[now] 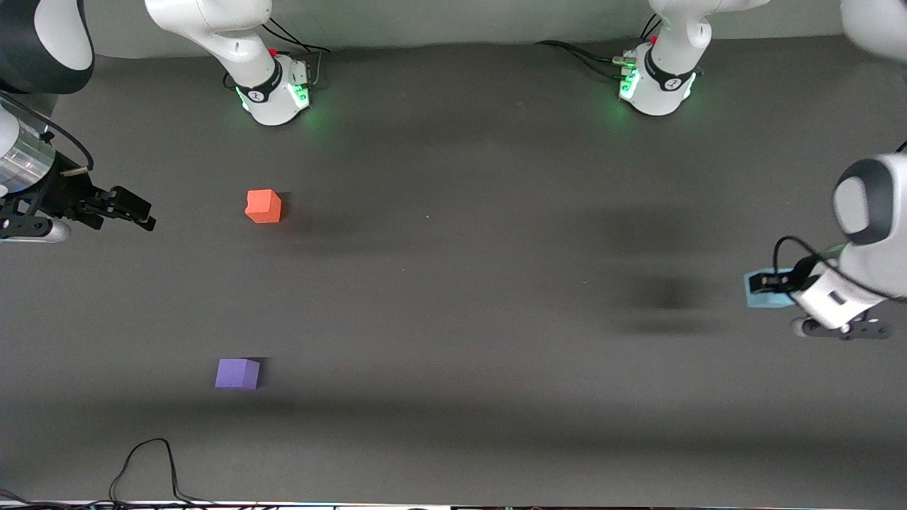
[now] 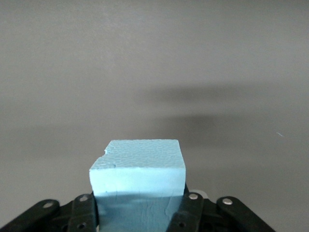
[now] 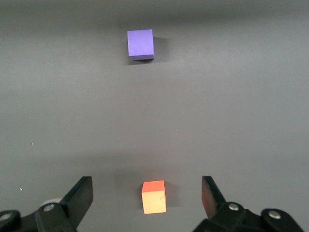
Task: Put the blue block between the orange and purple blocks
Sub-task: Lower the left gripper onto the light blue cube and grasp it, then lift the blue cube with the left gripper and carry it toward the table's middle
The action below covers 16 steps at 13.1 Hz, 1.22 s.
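Sky-blue foam, a pebbled matte cube with one nicked edge, the blue block (image 2: 137,166) sat clamped in the left claw (image 1: 767,283) at the left arm's end of the dark grey surface (image 1: 453,304). The right claw (image 3: 147,200) waited spread wide above the orange block (image 1: 263,206), with the purple block (image 1: 237,373) nearer the front camera, both square-edged matte foam.

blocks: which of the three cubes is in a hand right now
The blue block: the left hand is shut on it at the left arm's end of the table. The orange block and purple block sit untouched on the table.
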Motion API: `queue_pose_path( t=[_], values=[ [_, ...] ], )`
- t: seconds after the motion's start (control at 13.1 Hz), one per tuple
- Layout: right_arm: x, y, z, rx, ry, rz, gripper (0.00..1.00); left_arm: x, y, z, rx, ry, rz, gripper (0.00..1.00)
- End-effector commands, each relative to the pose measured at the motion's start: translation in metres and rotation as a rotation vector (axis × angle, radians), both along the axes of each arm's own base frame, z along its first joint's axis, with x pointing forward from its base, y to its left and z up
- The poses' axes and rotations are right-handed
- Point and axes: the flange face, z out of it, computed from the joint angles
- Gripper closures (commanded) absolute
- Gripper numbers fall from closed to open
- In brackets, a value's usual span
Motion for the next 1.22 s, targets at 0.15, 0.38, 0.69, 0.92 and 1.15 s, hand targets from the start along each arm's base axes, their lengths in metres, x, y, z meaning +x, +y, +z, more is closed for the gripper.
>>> queue_pose_path(
  t=[0.15,0.38,0.69,0.92,1.15],
  values=[
    [-0.008,-0.001,0.0,0.004,-0.009,0.02,0.0,-0.01,-0.186,0.052,0.043,0.003,0.129,0.57],
    [-0.014,-0.002,-0.008,0.005,0.008,0.02,0.0,-0.048,-0.346,0.052,0.03,-0.041,0.202,0.57],
    [-0.015,-0.005,-0.005,0.005,0.001,0.056,0.0,-0.113,-0.514,0.024,-0.03,-0.105,0.188,0.58],
    [-0.011,-0.007,-0.008,0.003,-0.011,0.054,0.0,-0.137,-0.592,-0.039,-0.017,-0.15,0.18,0.59],
    [-0.008,-0.011,-0.01,0.003,-0.025,0.046,0.0,-0.143,-0.621,-0.117,-0.017,-0.16,0.151,0.59]
  ],
)
